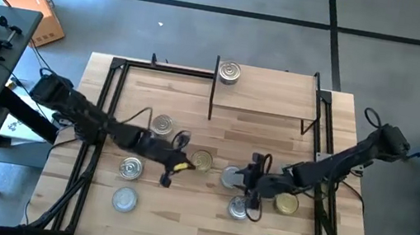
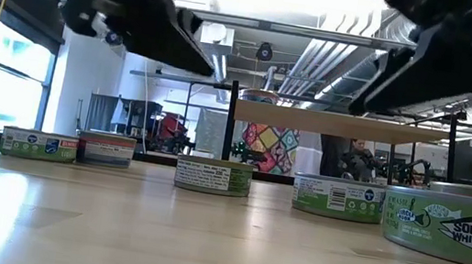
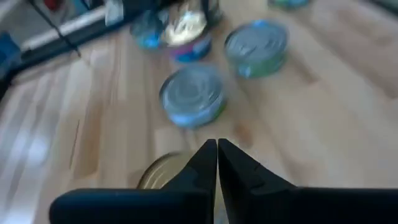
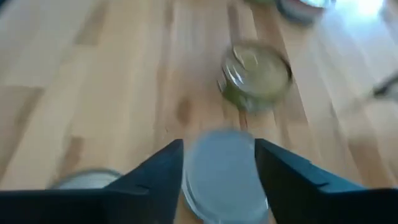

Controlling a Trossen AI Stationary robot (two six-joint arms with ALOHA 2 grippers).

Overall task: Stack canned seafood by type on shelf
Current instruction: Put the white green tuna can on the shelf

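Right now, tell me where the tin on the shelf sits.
In the high view, the lone tin sits on the shelf's left end at the table's far edge, apart from the tins below.

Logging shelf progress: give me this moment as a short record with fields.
shelf: one silver tin on its back left corner, otherwise bare
tins on table: at least nine, spread over the front half
left gripper: fingers shut, holding nothing, beside a gold tin
right gripper: fingers open, above a silver tin
stacks: none yet
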